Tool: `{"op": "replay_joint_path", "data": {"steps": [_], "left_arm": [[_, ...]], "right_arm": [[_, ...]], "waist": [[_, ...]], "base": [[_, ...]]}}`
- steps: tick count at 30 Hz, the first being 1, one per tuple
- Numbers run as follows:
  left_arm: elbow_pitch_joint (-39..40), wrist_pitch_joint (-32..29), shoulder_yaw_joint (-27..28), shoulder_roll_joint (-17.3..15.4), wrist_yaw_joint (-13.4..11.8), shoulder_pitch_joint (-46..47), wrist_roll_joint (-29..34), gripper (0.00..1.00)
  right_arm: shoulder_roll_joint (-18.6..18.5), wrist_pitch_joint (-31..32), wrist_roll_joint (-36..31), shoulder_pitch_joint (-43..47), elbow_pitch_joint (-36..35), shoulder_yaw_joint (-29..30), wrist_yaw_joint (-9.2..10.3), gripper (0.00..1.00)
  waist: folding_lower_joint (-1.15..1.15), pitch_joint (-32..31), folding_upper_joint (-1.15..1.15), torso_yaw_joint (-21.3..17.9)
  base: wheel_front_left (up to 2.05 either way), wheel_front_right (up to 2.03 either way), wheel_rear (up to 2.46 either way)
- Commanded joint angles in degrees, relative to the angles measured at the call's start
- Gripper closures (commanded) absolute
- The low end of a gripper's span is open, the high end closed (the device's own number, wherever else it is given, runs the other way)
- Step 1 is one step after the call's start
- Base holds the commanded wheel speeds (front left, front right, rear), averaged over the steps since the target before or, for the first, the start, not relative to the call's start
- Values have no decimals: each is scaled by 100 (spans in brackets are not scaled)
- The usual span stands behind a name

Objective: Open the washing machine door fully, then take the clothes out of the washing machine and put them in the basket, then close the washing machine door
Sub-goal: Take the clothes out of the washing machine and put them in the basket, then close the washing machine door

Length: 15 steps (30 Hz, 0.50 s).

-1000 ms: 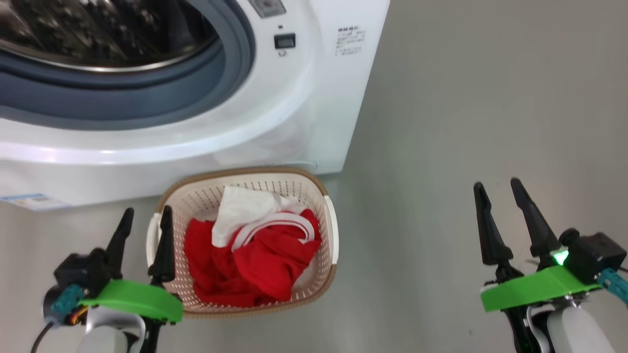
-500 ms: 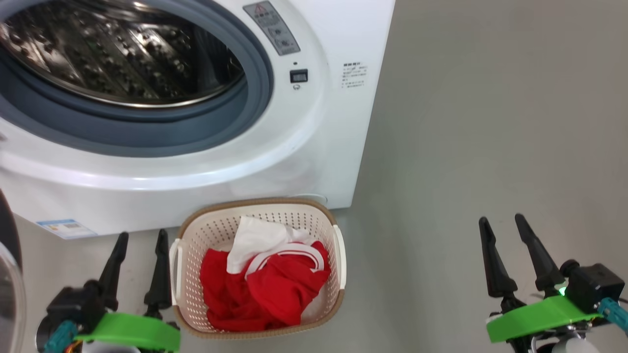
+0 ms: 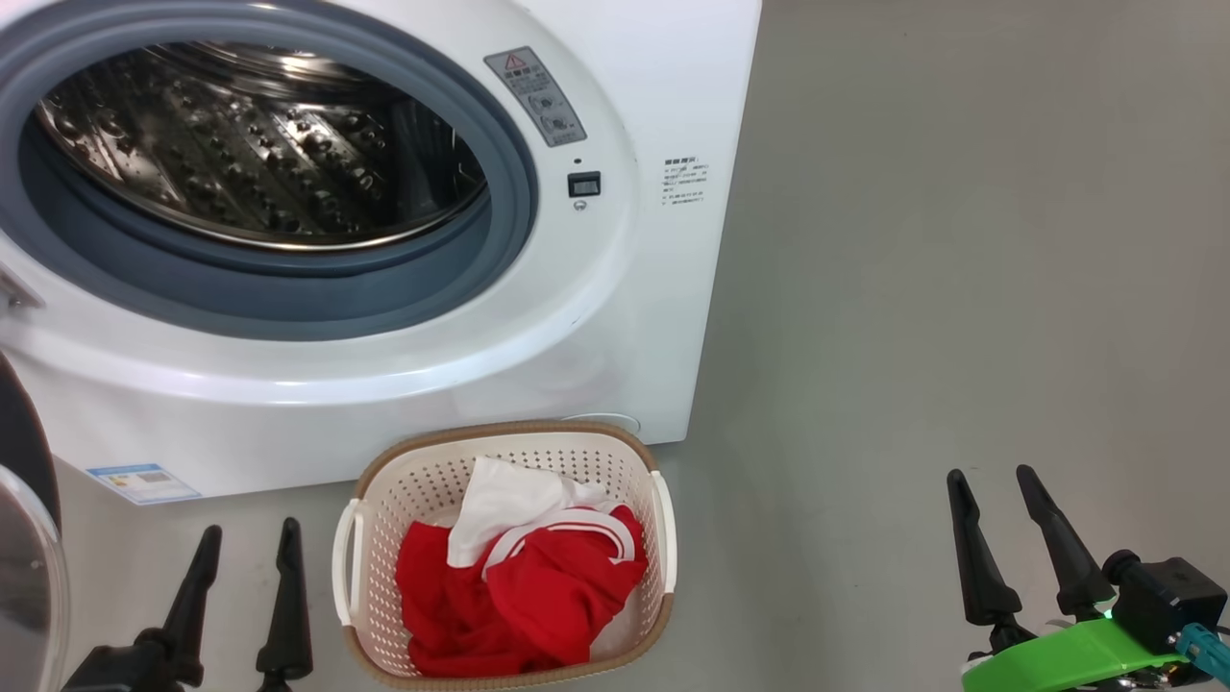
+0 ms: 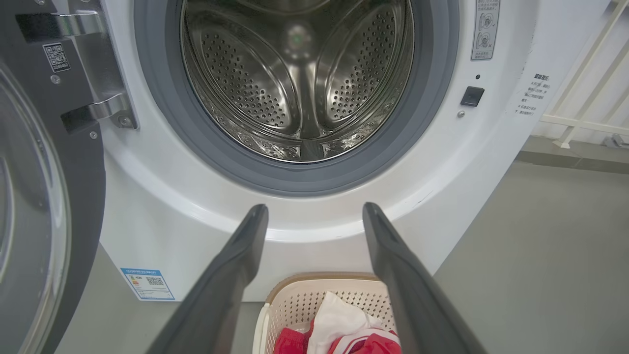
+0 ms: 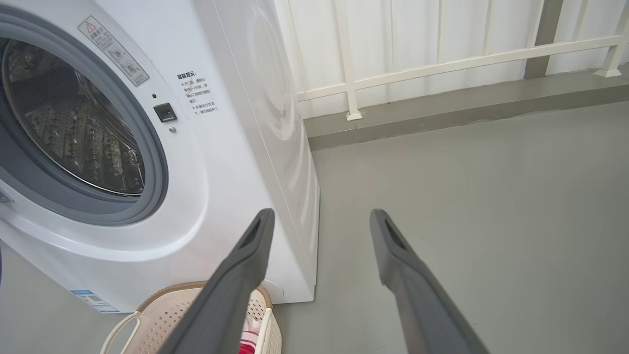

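Note:
The white washing machine (image 3: 663, 317) stands open, its steel drum (image 4: 300, 73) bare inside the grey-blue ring. The washing machine door (image 4: 44, 206) hangs swung out at the left, black rim and glass showing (image 3: 24, 557). On the floor in front sits the basket (image 3: 380, 500) with the red and white clothes (image 3: 519, 586) inside. My left gripper (image 3: 248, 543) is open and empty, just left of the basket. Far to the right, my right gripper (image 3: 990, 485) is open and empty above bare floor.
Grey floor (image 3: 913, 288) stretches to the right of the machine. A white railing (image 5: 442, 64) and a low kerb run behind it. A blue label sticker (image 3: 144, 482) marks the machine's lower front.
The head view has tilted up, showing more of the drum and sliding basket and both grippers lower. The door edge has come into view at the left.

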<state>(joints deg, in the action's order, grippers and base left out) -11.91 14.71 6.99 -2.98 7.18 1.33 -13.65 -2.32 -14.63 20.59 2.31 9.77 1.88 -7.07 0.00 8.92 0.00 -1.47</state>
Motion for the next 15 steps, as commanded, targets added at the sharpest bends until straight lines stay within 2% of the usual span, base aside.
{"op": "replay_joint_path", "data": {"steps": [1,15], "left_arm": [[182,29,221,-59,31,7,62,0],[253,29,255,-24,31,34,146,0]], "right_arm": [[-55,-37,-29,-25,-152,-90,-42,0],[-55,-37,-27,-29,-160,-72,-42,0]], "waist": [[0,3,0,-9],[0,-8,0,-45]], "base": [[0,0,0],[0,0,0]]}}
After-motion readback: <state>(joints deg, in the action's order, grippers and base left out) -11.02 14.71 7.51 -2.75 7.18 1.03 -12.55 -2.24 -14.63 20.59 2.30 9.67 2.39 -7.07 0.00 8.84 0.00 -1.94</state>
